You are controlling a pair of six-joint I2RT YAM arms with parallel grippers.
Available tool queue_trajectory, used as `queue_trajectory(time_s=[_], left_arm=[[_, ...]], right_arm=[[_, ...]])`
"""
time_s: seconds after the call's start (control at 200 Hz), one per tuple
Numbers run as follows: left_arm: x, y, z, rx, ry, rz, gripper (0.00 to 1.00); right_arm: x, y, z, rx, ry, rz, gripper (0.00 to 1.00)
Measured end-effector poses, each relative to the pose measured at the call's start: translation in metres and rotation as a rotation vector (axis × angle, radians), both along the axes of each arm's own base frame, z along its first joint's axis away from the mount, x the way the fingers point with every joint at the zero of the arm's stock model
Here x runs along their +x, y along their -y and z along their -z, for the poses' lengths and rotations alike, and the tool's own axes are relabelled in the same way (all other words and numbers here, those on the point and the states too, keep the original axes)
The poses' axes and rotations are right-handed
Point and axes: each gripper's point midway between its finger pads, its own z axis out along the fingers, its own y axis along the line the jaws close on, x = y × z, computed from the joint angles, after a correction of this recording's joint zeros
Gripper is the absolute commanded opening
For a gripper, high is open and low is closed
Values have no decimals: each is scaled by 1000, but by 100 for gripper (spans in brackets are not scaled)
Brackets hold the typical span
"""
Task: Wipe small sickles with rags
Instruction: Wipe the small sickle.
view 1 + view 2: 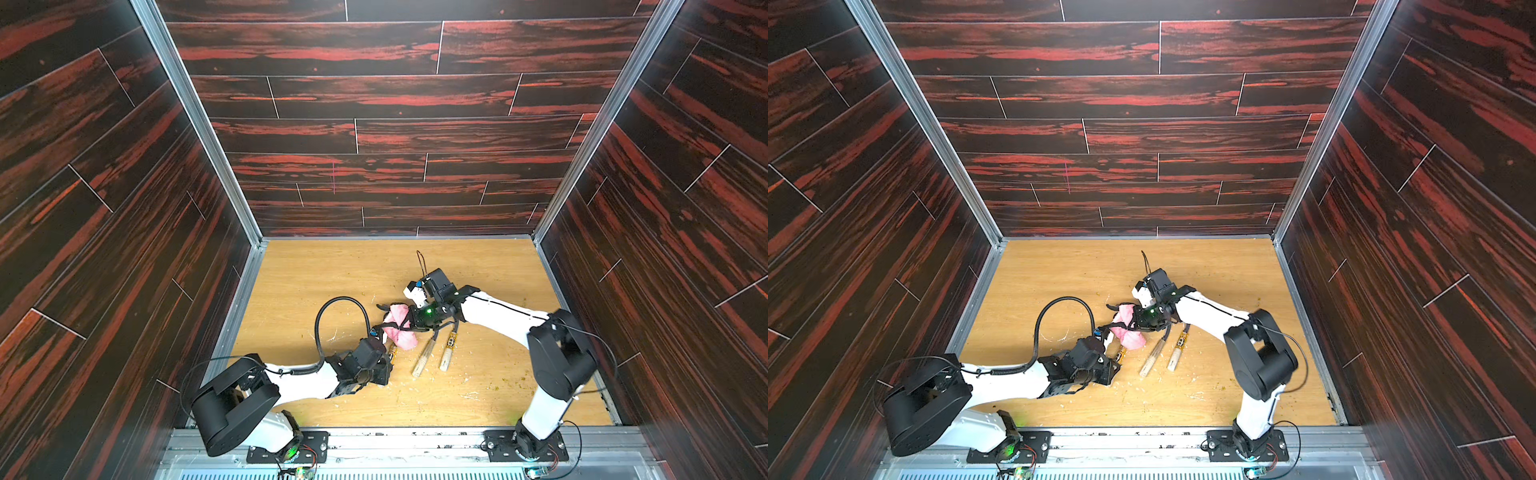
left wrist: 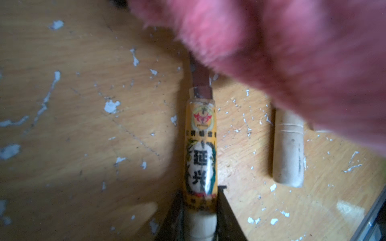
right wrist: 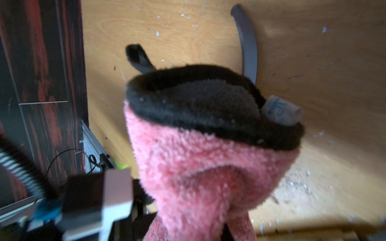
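Steadying one small sickle (image 2: 200, 150) for wiping, the left jaws clench its labelled handle near the counter's (image 1: 332, 274) middle. Pink rag (image 3: 208, 167), bunched in the clamped right jaws, drapes over its blade; two more sickles (image 1: 424, 357) lie just beside.

Centre of the left wrist view: yellow label (image 2: 200, 150) round the neck of a sickle (image 2: 201, 224), two large black characters, 延 above what looks like 兴, below a red emblem; smaller rows too blurred to read. Right of centre in the right wrist view: white tag (image 3: 281, 110) on the rag (image 3: 198, 167), blue print, unreadable.
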Motion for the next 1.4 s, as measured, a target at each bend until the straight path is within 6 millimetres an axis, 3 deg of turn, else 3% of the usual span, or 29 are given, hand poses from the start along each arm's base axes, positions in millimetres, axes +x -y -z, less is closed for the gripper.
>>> queue_trajectory(time_s=[0.25,0.521,0.917,1.107,1.403], left_arm=[[0,0,0,-24,3,-15,7],[3,-5,0,-24,16,-59,5],[4,7,1,-34,26,-64,5],[-6,20,1,-45,20,-19,3],[-19,28,1,-47,4,29,3]], right_arm=[[7,-4,43,-36,-89,33,0],[33,-7,53,46,-184,108,0],[99,-7,53,166,-198,235,0],[134,-1,48,207,-171,297,0],[190,14,7,251,-26,331,0]])
